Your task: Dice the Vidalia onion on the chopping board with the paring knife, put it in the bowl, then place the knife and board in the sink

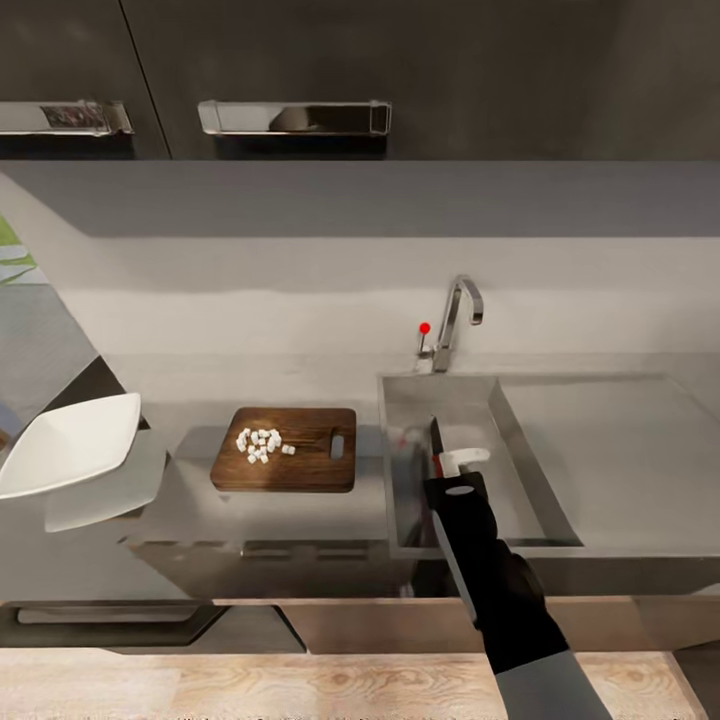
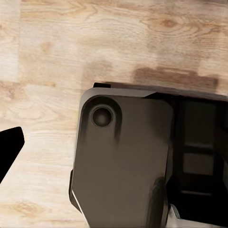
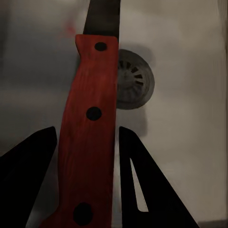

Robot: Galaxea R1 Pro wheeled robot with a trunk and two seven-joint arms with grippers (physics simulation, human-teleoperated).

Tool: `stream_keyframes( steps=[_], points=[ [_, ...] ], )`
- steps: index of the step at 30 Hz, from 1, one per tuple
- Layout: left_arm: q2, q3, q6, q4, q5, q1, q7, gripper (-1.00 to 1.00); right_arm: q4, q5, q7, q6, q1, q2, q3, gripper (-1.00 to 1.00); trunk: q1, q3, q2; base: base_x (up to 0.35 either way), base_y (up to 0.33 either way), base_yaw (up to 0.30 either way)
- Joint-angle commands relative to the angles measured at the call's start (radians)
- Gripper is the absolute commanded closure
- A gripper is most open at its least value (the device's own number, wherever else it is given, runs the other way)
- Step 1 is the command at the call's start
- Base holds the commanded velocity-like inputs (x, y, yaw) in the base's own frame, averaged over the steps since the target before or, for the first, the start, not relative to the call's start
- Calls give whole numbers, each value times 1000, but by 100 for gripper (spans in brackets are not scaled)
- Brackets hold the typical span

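The step in hand looks like setting the paring knife down in the sink; the diced onion lies in a small white heap on the chopping board, left of centre in the head view, so the bowl step appears not yet done; the bowl sits at the left edge of that frame on the countertop, well apart from the board. To do this well, I would lower the blade close to the basin floor before letting go, keep it level rather than point-down, and aim it away from the drain so that the handle lies flat; a drop from height could make it bounce or slide.

The right gripper hangs over the basin, just right of centre and low in the head view; in the right wrist view its two dark fingers stand on either side of the reddish handle, the left one apart from it, the right one close beside it; whether they pinch it or have just loosened I cannot tell, though the knife sits between them with its blade pointing toward the top of that frame, past the drain.

The left wrist view looks down on wood floor and a dark part of the robot's own base; a black fingertip shows at its left edge, and whether that claw is spread I cannot tell.
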Motion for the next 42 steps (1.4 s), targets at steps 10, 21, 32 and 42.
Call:
stream_keyframes(
  steps=[10,21,32,42],
  points=[
    [-1,1,-1,-1,6,1,1,-100,0,4,-1,6,-1,0,-5,100,0,-15,-1,0,0,0],
    [-1,1,-1,0,6,1,1,-100,0,5,-1,-28,-1,0,-5,-100,0,-16,-1,0,0,0],
    [-1,1,-1,2,6,1,1,-100,-171,3,-7,-20,-1,0,-3,-100,0,-16,-1,0,0,0],
    [0,2,-1,3,6,1,1,-100,-261,3,-8,-10,-1,0,1,-100,0,-16,-1,0,62,0]
  ],
)
